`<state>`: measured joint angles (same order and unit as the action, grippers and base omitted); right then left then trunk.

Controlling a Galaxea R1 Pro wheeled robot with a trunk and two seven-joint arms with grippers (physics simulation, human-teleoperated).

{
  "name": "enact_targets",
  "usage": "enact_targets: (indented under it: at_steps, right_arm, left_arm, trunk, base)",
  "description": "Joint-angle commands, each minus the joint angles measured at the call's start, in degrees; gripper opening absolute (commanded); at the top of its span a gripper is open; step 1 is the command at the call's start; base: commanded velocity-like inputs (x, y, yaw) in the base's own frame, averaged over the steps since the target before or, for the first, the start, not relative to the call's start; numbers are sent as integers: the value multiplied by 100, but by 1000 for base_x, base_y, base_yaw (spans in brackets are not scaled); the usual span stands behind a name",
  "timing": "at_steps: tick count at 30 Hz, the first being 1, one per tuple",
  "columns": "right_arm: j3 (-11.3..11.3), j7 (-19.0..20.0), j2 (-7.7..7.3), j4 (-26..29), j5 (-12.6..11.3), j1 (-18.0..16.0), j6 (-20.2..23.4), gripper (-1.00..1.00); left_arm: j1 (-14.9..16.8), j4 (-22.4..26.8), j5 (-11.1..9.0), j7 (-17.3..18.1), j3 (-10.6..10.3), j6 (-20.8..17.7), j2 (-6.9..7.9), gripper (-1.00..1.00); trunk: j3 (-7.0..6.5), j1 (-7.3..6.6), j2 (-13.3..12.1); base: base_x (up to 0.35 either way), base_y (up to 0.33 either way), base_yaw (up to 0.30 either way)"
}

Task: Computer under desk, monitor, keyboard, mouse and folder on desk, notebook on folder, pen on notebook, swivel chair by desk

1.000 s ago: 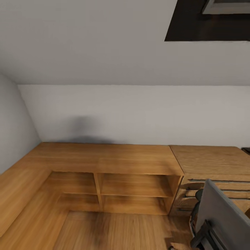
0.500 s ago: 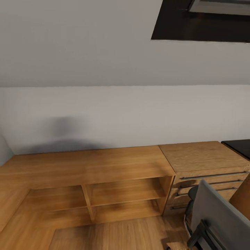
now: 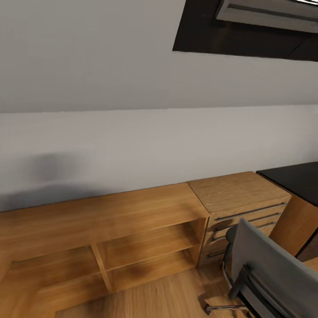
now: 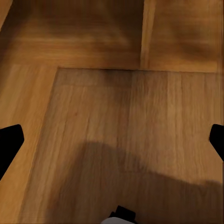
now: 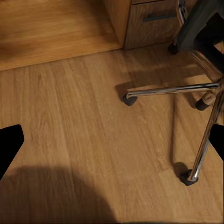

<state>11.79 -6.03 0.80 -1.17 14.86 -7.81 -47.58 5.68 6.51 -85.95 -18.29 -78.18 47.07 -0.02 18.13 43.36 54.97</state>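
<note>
The swivel chair (image 3: 274, 268) shows its grey back at the lower right of the head view. Its chrome base (image 5: 205, 88) with black casters stands on the plank floor in the right wrist view. A corner of the black desk (image 3: 297, 178) appears at the right edge, behind the chair. My left gripper (image 4: 112, 140) hangs open over bare wood floor, with nothing between its fingers. My right gripper (image 5: 112, 142) is open too, above the floor a short way from the chair's nearest caster (image 5: 129, 98).
A low wooden shelf unit (image 3: 110, 212) runs along the grey wall. A light wooden drawer chest (image 3: 238, 194) stands between it and the desk. A dark-framed skylight (image 3: 247, 26) sits in the sloped ceiling. Open floor (image 5: 70, 116) lies in front of the shelves.
The head view has swung to the right: shelves and chest slid left in the picture, more of the chair shows, and the black desk corner has come into view.
</note>
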Motion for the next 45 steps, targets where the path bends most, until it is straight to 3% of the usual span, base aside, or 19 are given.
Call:
enact_targets:
  at_steps: [1, 11, 17, 24, 35, 45]
  right_arm:
    - [16, -55, 2, -11, 64, -5, -34, 100]
    - [10, -41, 18, -7, 84, 190, -701, 100]
    - [8, -39, 33, -7, 92, 313, -1134, 100]
    - [7, -39, 48, -6, 96, 373, -1242, 100]
    - [7, -39, 51, -6, 96, 409, -1242, 100]
    - [0, -39, 55, -6, 96, 411, -1242, 100]
  left_arm:
    - [3, 8, -9, -52, -49, 13, 2, 100]
    - [-133, 5, 35, -24, -54, 79, 0, 100]
    - [-319, -26, 266, -18, -50, 636, 12, 100]
    - [-519, -270, 485, -13, -57, 1286, 26, 100]
    - [-581, -348, 996, -21, -73, 1293, 20, 100]
    - [-584, -352, 1088, -25, -73, 1293, 0, 100]
  trunk:
    - [7, 0, 5]
    - [7, 0, 5]
    - [7, 0, 5]
    - [7, 0, 5]
    - [7, 0, 5]
    - [7, 0, 5]
  base:
    - [0, 30, -300]
    - [0, 8, -300]
    - [0, 1, -300]
    - [0, 0, -300]
    - [0, 18, -300]
    - [0, 235, -300]
